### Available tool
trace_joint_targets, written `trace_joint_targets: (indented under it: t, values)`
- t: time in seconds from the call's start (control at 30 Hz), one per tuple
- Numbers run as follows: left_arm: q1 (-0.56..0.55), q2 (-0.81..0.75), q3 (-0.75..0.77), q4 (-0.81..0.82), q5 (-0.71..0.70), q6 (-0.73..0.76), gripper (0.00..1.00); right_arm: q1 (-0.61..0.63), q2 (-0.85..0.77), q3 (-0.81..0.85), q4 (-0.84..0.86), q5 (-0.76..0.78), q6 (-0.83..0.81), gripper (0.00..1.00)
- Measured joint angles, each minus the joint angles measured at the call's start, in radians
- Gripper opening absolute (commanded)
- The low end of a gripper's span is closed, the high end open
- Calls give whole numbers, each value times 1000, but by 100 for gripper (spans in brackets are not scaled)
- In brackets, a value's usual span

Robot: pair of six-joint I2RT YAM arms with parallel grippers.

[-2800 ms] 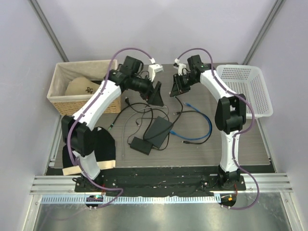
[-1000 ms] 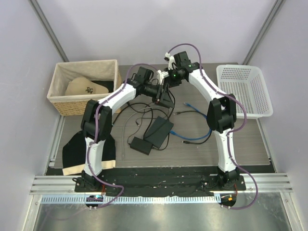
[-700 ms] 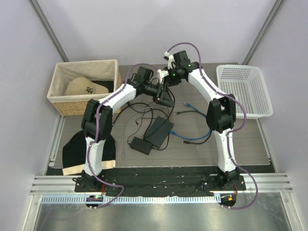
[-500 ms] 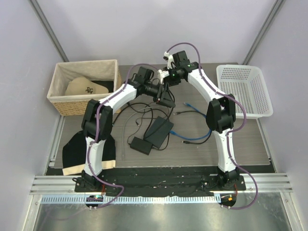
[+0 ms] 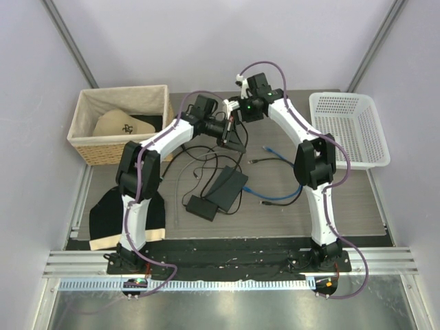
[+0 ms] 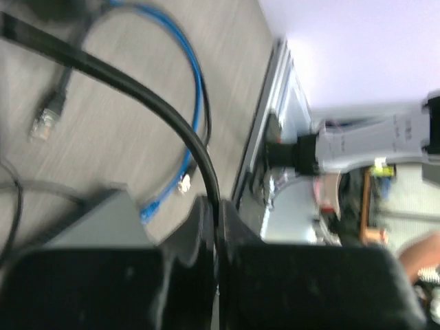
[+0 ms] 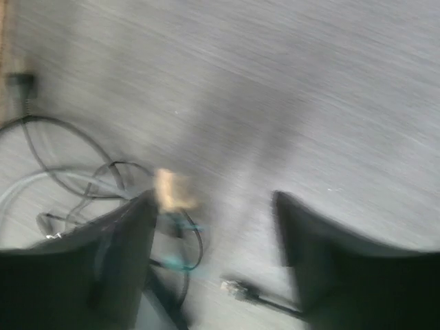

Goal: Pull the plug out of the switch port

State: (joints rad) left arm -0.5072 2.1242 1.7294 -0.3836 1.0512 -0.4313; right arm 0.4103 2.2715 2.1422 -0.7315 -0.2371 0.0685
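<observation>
The flat black switch box lies mid-table. The bright-blue cable loops to its right, and the plug meets the box's right edge. The left wrist view shows the blue plug by the box's corner; blur hides whether it sits in the port. My left gripper hangs behind the box, shut on a thick black cord. My right gripper is just behind it and stands open over bare table, holding nothing.
A smaller black adapter brick lies left of the switch box among thin black cords. A wicker basket stands back left, a white plastic basket back right, dark cloth front left. A loose black cord end lies under my right gripper.
My left gripper has shut on the black cord. My right gripper has opened wide. Both arms stayed close together behind the switch box, shifting only slightly.
</observation>
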Motion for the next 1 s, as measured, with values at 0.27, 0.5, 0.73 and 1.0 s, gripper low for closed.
trace_joint_targets:
  t: [0.27,0.5,0.73,1.0]
  values:
    - [94,-14,21,-201,-118,185,0,-48,-20,-14,4,29,-114,100]
    - [126,-7,245,-515,-510,470,0,-122,-226,-291,10,-88,-187,100]
    - [124,113,417,-576,-809,554,0,-172,-326,-531,18,-194,-154,98]
    - [114,270,457,-558,-1132,626,49,-150,-415,-696,20,-248,-140,98]
